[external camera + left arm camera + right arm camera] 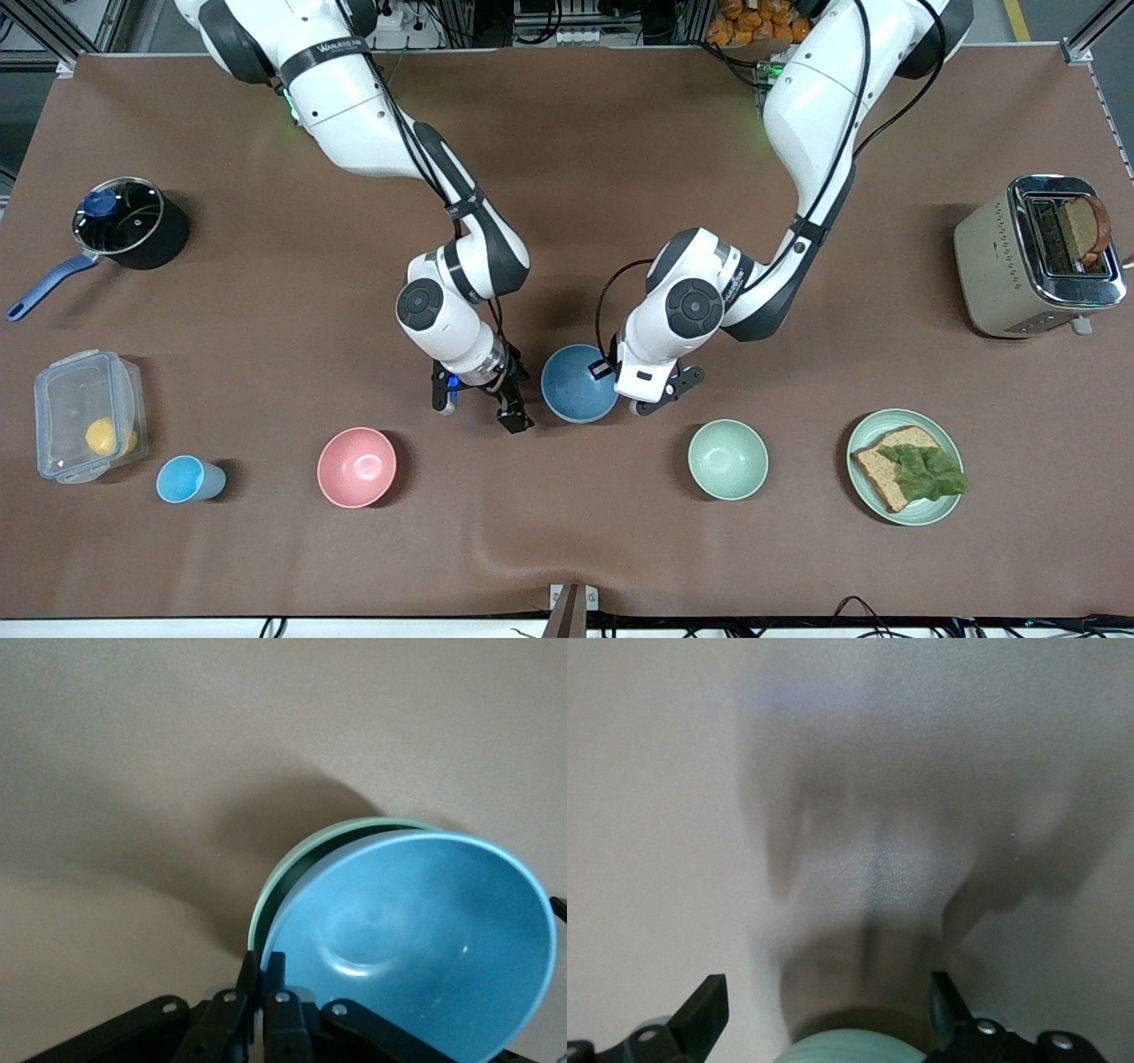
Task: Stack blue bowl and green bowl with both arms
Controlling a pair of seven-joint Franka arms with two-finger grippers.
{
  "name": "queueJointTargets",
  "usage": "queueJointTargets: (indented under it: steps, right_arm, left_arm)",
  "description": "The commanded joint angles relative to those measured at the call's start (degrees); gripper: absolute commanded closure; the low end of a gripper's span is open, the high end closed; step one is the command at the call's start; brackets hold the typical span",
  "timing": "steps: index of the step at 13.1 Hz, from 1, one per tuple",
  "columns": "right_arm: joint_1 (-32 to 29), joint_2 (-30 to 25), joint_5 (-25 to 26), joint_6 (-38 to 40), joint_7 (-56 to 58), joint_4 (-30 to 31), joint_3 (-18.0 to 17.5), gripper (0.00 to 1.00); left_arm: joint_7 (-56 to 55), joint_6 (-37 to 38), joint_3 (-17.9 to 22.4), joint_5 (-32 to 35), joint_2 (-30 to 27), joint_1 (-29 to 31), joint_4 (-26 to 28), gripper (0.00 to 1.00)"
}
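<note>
The left gripper point(620, 387) pinches the round blue bowl point(578, 383), nested in a green bowl point(310, 846). The right gripper point(483, 403), at its nine o'clock, hangs wide. Next: let go.

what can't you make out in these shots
- Green bowl: left wrist view shows only a rim sliver under the blue bowl; in the front view the blue bowl covers it.
- Left gripper: shut on the blue bowl's rim; front view partly hides its fingers under the wrist.
- Container: yellow item inside unidentifiable through the lid.
- Right gripper: open, holds nothing; pale green shape at the right wrist view's edge is cut off.
</note>
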State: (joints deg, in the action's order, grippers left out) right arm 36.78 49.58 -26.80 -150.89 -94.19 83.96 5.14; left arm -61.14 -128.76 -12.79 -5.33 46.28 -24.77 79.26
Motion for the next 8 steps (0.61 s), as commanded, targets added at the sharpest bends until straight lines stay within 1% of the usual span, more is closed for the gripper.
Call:
queueJointTargets:
  steps: [1,8]
  right_arm:
    - [-0.13,0.26,-0.97,-0.37,-0.99,-0.47,-0.22,0.00]
    - [0.22,0.26,-0.80,-0.46,-1.08,-0.38,-0.22,0.00]
  left_arm:
    - [-1.08,-0.26,0.83,-0.39,0.92,-1.51,-1.30,1.00]
    - [-0.56,-0.26,0.92,-0.12,1.36,-1.33,-1.21,1.00]
